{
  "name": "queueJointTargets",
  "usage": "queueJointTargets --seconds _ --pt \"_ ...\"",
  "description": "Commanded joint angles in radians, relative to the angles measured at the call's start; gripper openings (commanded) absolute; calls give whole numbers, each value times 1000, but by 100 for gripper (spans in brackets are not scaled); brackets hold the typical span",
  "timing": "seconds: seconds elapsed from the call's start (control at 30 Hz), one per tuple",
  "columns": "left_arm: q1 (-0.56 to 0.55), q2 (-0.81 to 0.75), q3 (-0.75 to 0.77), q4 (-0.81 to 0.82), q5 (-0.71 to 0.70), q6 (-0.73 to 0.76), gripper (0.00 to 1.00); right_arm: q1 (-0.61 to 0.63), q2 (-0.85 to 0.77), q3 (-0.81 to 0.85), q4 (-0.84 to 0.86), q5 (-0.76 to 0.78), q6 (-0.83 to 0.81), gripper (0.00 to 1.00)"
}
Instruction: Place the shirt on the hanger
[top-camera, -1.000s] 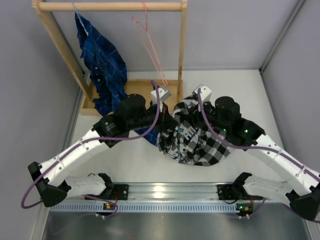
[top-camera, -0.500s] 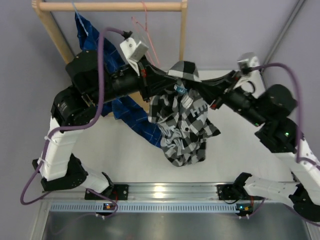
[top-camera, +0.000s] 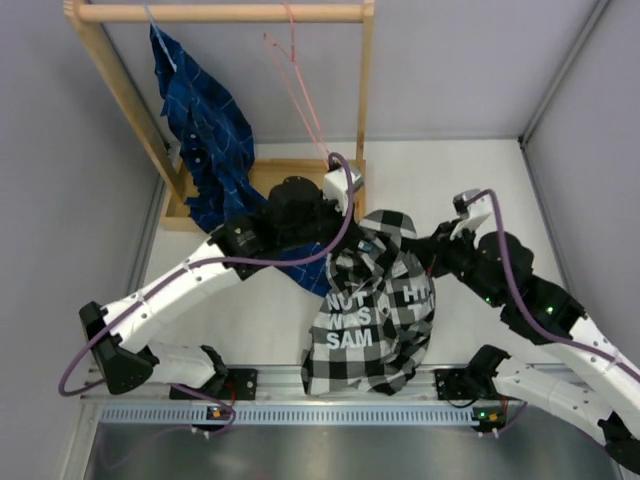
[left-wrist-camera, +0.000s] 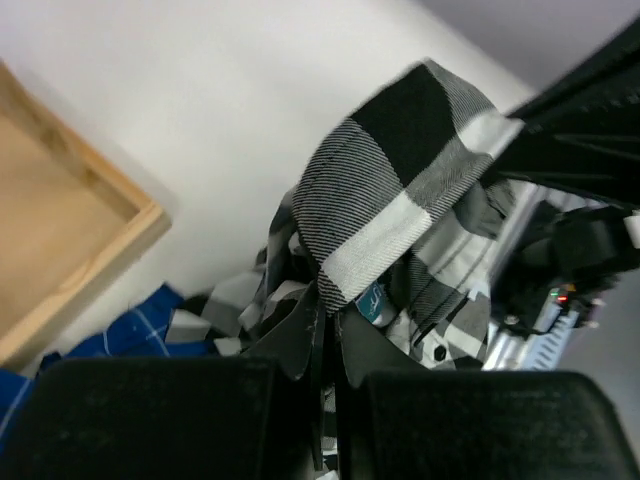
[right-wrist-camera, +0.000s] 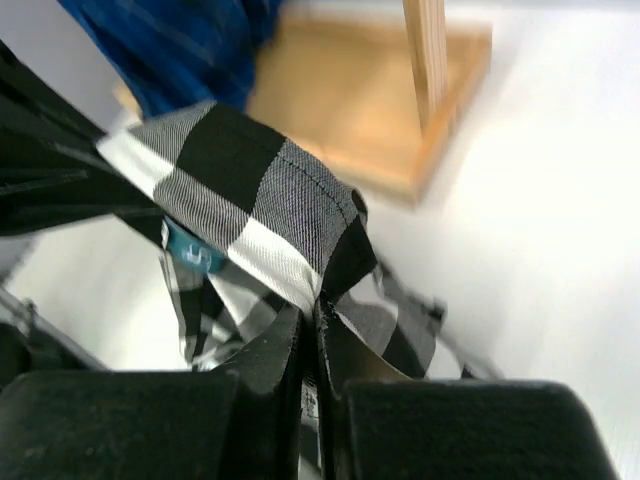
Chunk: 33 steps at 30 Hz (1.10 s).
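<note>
Bright, even overhead light casts soft shadows under the shirt (top-camera: 372, 320). Beside its hem the metal rail (top-camera: 265, 378) gleams. In the wrist views, everything behind the shirt blurs.

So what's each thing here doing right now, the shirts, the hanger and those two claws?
Checked shirt: held up by its collar, hanging loose, lettering showing, not on a hanger.
Pink hanger: hooked on the rail, bare.
Blue plaid shirt: hanging from the rail.
Wooden rack: standing upright.
Left gripper: shut on the collar.
Right gripper: shut on the collar.
</note>
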Motion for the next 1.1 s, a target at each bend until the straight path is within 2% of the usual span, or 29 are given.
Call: queueJointTargets --seconds 0.0,0.07,0.1,0.17,0.2,0.23,0.3,0.47,0.57,0.7,0.8,0.9,0.93,1.07 --pt "11 -102 -172 241 -254 -74 0 -6 -127 -124 -131 130 91 0" --pt "11 -85 -200 243 -210 -67 0 -6 -162 -148 -111 64 77 2" --pt "11 -58 -198 244 -184 -61 0 -8 -161 -147 -105 -39 22 6" --pt "11 -29 -195 243 -148 -42 0 -6 -147 -120 -107 -109 -32 12" --pt "11 2 -181 237 -94 -38 0 -6 -129 -84 -111 -164 -90 22" --pt "11 16 -175 226 -88 -39 0 -5 -121 -63 -115 -172 -115 44" --pt "11 37 -155 214 -50 -39 0 -5 -92 -9 -126 -168 -193 57" --pt "11 90 -109 159 27 -50 0 -6 41 112 -124 -220 -369 63" --pt "11 88 -95 142 24 -65 0 -3 130 131 -106 -261 -449 63" --pt "11 70 -100 142 65 -73 0 1 207 123 -48 -122 -556 59" --pt "11 54 -102 143 88 -76 0 4 232 88 21 -100 -618 54" --pt "11 45 -99 143 126 -74 0 6 247 49 95 -115 -662 46" --pt "11 45 -97 143 140 -74 0 7 250 40 122 -106 -672 35" --pt "11 33 -89 143 195 -67 0 9 270 -4 248 -47 -696 25"
